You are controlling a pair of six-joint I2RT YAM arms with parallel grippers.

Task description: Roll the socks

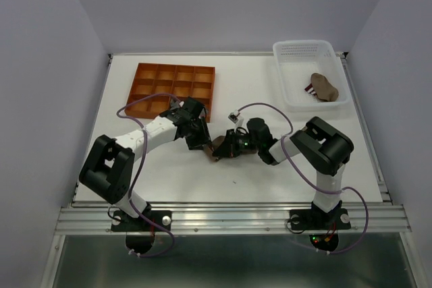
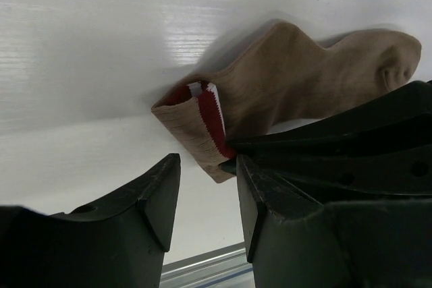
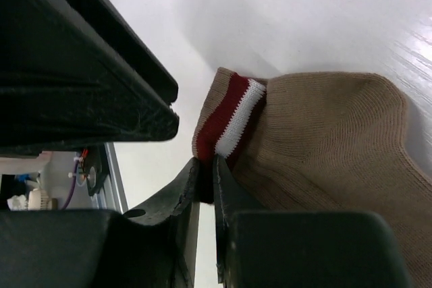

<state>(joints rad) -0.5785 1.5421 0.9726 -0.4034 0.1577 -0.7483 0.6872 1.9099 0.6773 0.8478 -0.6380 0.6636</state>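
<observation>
Now, down at the near edge of the table [image 1: 270, 180], both arms reach in toward the middle, and that's where the action is. The right hand [image 3: 206, 170] has its fingers pressed together on the edge of the tan sock [image 2: 297, 79], pinching it right at the striped cuff [image 2: 202, 116], where a red-and-white band shows at the opening. Solid pinch there: the right wrist view shows fabric sandwiched between the two black fingers.

The left hand [image 2: 208, 166] sits just beside it, jaws apart, with the cuff's corner showing between them. Its fingertips hang low over the table, right by the corner of the cuff; whether one finger actually touches the fabric, I cannot tell. The two hands are very close, almost nose to nose.

The sock itself lies flat on the white surface, its cuff end toward the hands and its toe stretched away from the left hand.

Farther back on the left is the orange tray [image 1: 174, 67], divided into square compartments, right beside the left hand. In the far right corner stands the white basket [image 1: 304, 47], and inside it rests a second sock [image 1: 325, 87], tan-brown, with a bit of red-and-white stripe showing at its left end.
</observation>
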